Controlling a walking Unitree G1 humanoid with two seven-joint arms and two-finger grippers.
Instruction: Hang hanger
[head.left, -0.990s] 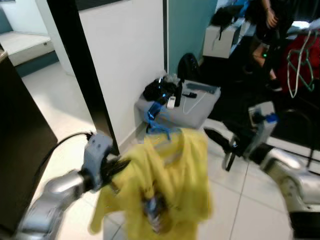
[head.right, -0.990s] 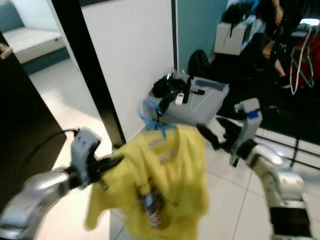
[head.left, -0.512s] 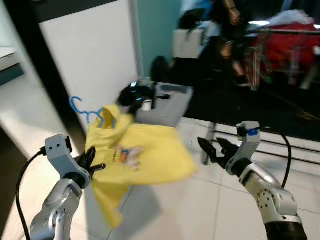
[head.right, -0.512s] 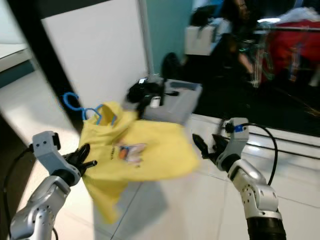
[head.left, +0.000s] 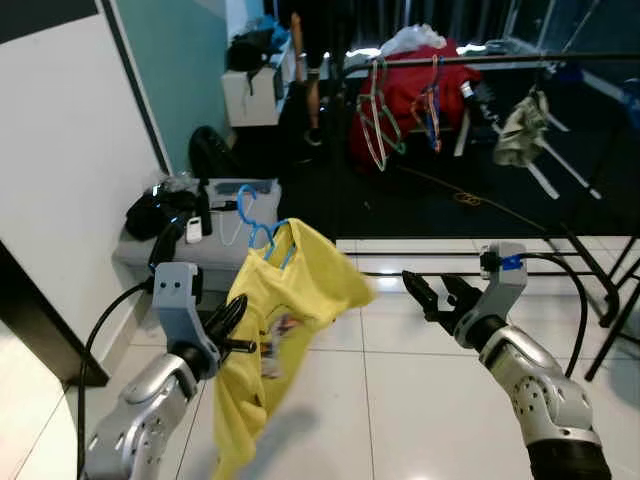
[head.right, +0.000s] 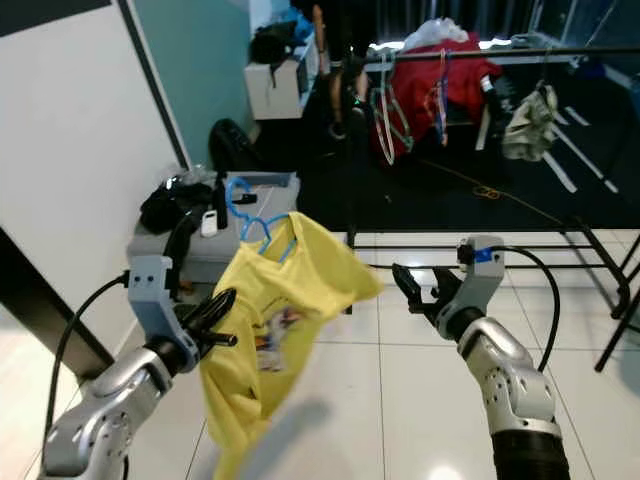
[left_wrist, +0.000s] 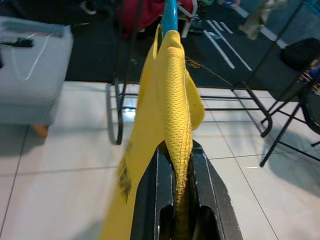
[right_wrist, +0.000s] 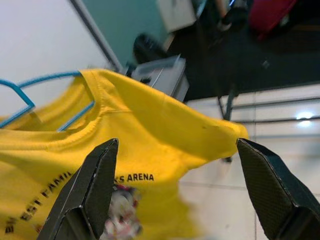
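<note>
Left gripper (left_wrist: 176, 200) pinching yellow shirt (head.left: 290, 310) on blue hanger (head.left: 255, 225), near left. Right gripper (head.left: 435, 297) spread wide, empty. Clothes rail (head.left: 480, 58) far ahead. Risk: hanger sliding out, grip on cloth only.

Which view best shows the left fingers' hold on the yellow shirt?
The left wrist view: the yellow shirt runs pinched between the left gripper's two black fingers. The eye views show that gripper at the shirt's edge, the contact hidden by cloth. The right wrist view shows the shirt's printed front.

Left tool (head.left: 232, 330) is clamped closed; right tool (head.left: 430, 297) is spread wide, lowered.
</note>
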